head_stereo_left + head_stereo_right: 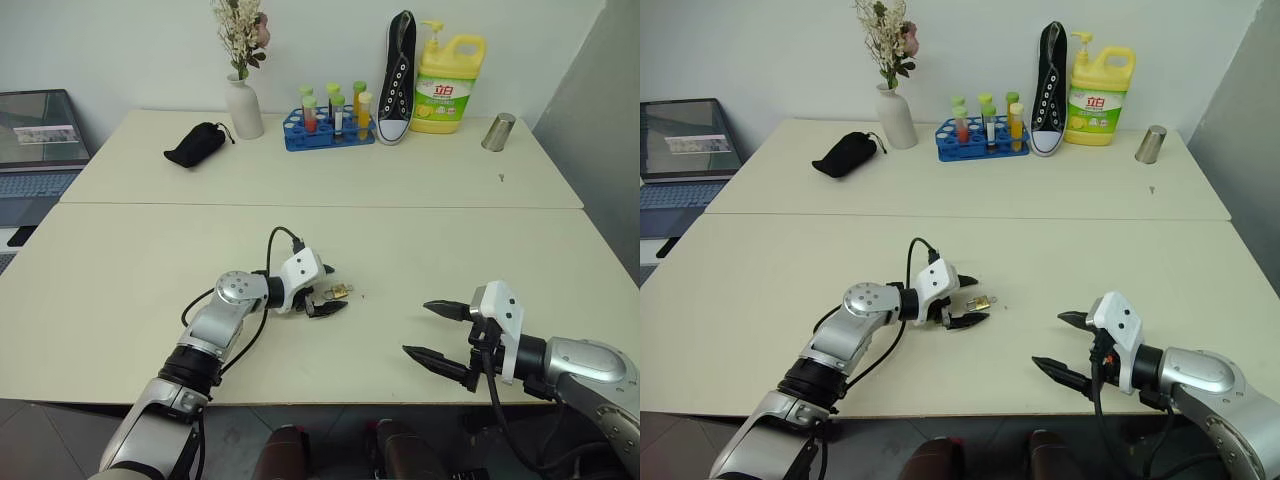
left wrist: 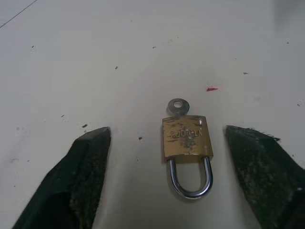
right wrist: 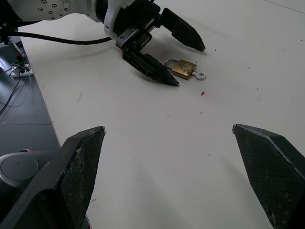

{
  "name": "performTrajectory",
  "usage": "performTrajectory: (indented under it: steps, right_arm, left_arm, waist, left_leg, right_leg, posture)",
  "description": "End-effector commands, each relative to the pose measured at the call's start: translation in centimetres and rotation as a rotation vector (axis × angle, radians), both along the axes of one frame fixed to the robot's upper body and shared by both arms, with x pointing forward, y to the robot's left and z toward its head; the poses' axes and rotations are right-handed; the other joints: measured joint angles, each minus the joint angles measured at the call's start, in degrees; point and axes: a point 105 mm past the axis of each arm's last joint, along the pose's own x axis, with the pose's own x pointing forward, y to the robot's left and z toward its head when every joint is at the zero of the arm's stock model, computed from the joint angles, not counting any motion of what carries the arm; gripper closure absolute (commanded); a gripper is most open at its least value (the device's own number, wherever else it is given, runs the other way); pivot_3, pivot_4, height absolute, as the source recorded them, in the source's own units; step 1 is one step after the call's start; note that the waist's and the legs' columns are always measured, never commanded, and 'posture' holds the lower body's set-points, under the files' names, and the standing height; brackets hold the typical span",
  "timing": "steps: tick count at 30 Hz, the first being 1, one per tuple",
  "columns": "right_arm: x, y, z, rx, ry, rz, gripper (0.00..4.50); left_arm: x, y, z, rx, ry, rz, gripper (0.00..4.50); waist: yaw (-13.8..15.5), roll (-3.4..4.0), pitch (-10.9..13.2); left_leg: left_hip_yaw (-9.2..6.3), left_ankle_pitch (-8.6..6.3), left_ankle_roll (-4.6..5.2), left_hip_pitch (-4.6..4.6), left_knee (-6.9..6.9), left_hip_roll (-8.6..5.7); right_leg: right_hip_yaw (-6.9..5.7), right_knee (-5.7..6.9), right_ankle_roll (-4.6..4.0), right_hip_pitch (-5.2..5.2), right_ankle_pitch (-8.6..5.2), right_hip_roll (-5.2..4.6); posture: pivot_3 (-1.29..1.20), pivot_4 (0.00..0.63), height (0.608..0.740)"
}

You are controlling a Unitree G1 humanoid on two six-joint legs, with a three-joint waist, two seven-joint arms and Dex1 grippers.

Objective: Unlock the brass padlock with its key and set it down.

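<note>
Your left gripper (image 2: 157, 162) stands apart around the padlock (image 2: 186, 136) (key (image 2: 177, 108) inserted), touching nothing; your right gripper (image 1: 440, 333) hangs wide, empty.

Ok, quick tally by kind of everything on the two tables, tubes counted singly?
Brass padlock with key: 1
Black pouch: 1
Vase of flowers: 1
Tube rack: 1
Tubes: 6
Sneaker: 1
Detergent bottle: 1
Metal cup: 1
Total: 13

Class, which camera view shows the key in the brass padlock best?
The left wrist view: the key sticks out of the brass padlock, its round bow clear. The right wrist view shows it as a small silvery tab; in the head views it is barely discernible.
</note>
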Motion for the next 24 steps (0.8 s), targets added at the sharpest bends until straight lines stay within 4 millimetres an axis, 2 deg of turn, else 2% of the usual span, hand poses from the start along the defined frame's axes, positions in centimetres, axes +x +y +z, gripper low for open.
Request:
performTrajectory:
  steps: [1,5,7,12,15,17,20,22,24]
  right_arm:
    - [-0.3,0.5,0.8,0.003,-0.038,0.018,0.0]
    - [-0.2,0.5,0.9,0.002,-0.043,0.019,0.0]
    - [-0.1,0.6,1.0,0.001,-0.048,0.02,0.0]
    - [0.4,0.4,1.4,-0.005,-0.101,-0.01,0.0]
    - [1.1,0.4,1.9,-0.007,-0.2,-0.05,0.0]
    - [1.2,0.5,2.0,-0.008,-0.247,-0.06,0.0]
    - [1.0,0.5,1.3,-0.017,-0.197,-0.081,0.0]
    - [0.8,0.9,1.4,0.014,-0.185,-0.07,0.0]
    - [1.0,1.2,1.6,0.019,-0.205,-0.071,0.0]
  left_arm:
    - [-0.2,-0.1,-0.3,0.055,0.017,-0.037,1.82]
    - [-0.2,0.0,-0.5,0.073,0.022,-0.037,3.11]
    - [-0.2,0.2,-0.6,0.088,0.025,-0.031,3.52]
    - [-0.8,0.7,-0.4,0.121,-0.014,-0.079,3.52]
    - [-0.6,0.0,1.4,0.118,-0.189,-0.144,3.52]
    - [-1.3,-0.7,2.5,0.103,-0.258,-0.243,3.52]
    - [-1.2,-1.3,3.8,0.109,-0.405,-0.31,3.52]
    - [-0.7,-1.9,5.3,0.082,-0.552,-0.333,3.52]
    - [-1.2,-2.2,6.2,0.066,-0.681,-0.41,3.52]
  waist:
    - [-0.01,0.0,0.0]
    - [-0.01,0.0,-0.01]
    - [-0.01,0.0,-0.01]
    - [-0.05,0.0,-0.01]
    - [-0.3,0.0,-0.01]
    - [-0.17,0.0,-0.01]
    - [0.02,-0.01,0.0]
    - [0.25,-0.02,0.0]
    - [0.35,-0.02,0.0]
  left_leg:
    - [0.0,0.0,0.0,0.0,0.0,-0.01]
    - [0.0,0.0,0.0,0.01,0.0,-0.01]
    - [0.0,0.0,0.0,0.01,0.0,-0.01]
    - [0.0,0.0,0.0,0.02,0.0,0.01]
    - [0.01,0.0,0.0,0.03,-0.04,0.04]
    - [-0.01,0.0,0.0,0.01,-0.04,0.04]
    - [0.01,0.0,0.0,-0.02,-0.04,0.01]
    - [0.02,0.0,0.0,-0.05,0.01,-0.01]
    - [0.02,0.0,0.0,-0.05,0.02,-0.03]
  right_leg:
    - [0.0,0.0,0.0,0.0,0.0,0.0]
    - [0.0,0.0,0.0,0.0,0.0,0.0]
    - [0.01,0.0,0.0,0.0,0.0,0.0]
    - [0.01,0.01,0.0,0.0,0.0,0.01]
    - [0.04,0.01,0.0,-0.02,0.0,0.06]
    - [0.06,0.01,0.0,-0.03,0.0,0.05]
    - [0.05,-0.01,0.0,-0.03,0.0,0.01]
    - [0.04,-0.02,0.0,-0.03,0.0,-0.02]
    - [0.05,-0.02,0.0,-0.03,0.01,-0.03]
  posture:
    - [0.0,0.15,0.74]
    - [0.0,0.15,0.74]
    - [0.0,0.15,0.74]
    - [0.0,0.15,0.74]
    - [0.0,0.15,0.74]
    - [0.0,0.15,0.74]
    - [0.0,0.15,0.74]
    - [0.0,0.15,0.74]
    - [0.0,0.15,0.74]
